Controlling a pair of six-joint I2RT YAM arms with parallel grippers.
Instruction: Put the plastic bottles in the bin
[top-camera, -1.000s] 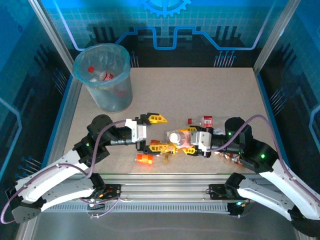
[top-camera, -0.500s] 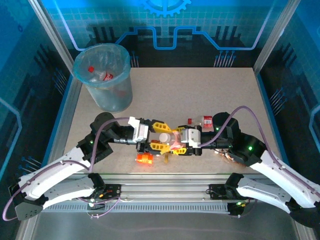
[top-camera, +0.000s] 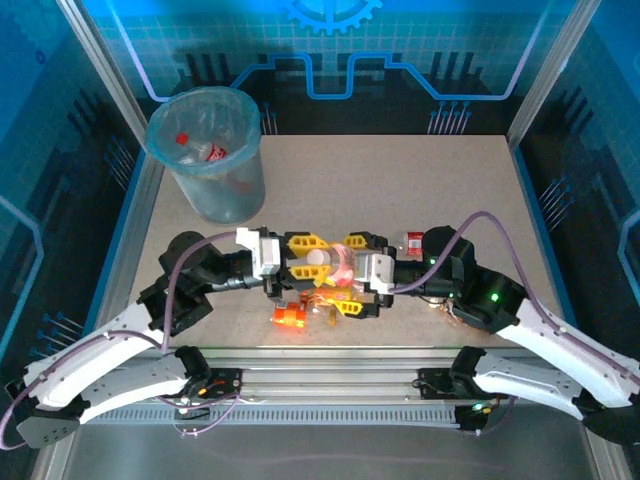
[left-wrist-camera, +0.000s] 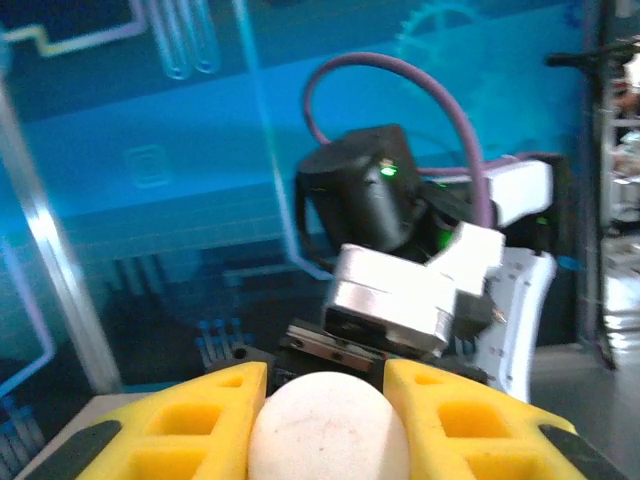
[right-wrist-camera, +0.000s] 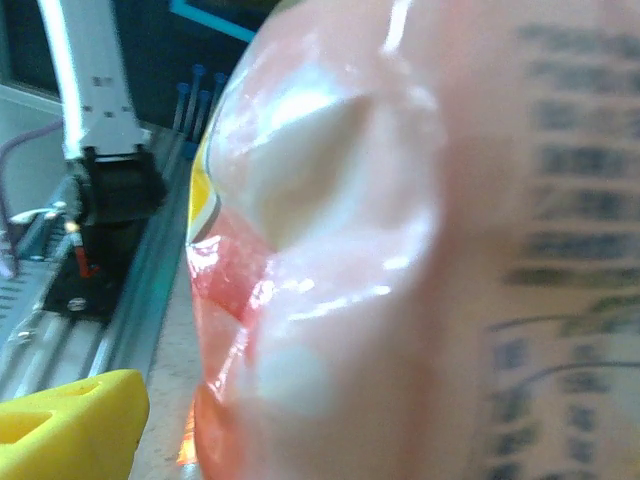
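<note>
A crumpled pinkish plastic bottle (top-camera: 338, 268) with a white cap (left-wrist-camera: 326, 432) hangs between both grippers above the table's front middle. My left gripper (top-camera: 308, 258) has its yellow fingers (left-wrist-camera: 190, 425) pressed against both sides of the cap. From the right, my right gripper (top-camera: 352, 273) is opening around the bottle's body (right-wrist-camera: 400, 250), which blocks most of the right wrist view. The bin (top-camera: 228, 195) stands at the far left with several bottles (top-camera: 205, 151) inside. An orange bottle (top-camera: 290, 317) lies below the grippers, and a red-labelled bottle (top-camera: 408, 240) lies behind the right wrist.
Another small bottle (top-camera: 456, 314) lies partly under the right arm. A metal rail (top-camera: 320, 352) runs along the table's front edge, and blue frame walls enclose the sides and back. Bare tabletop (top-camera: 400, 180) stretches between the bin and the right wall.
The right gripper has carried the bottle leftward. The left gripper has closed its fingers around the bottle's white cap.
</note>
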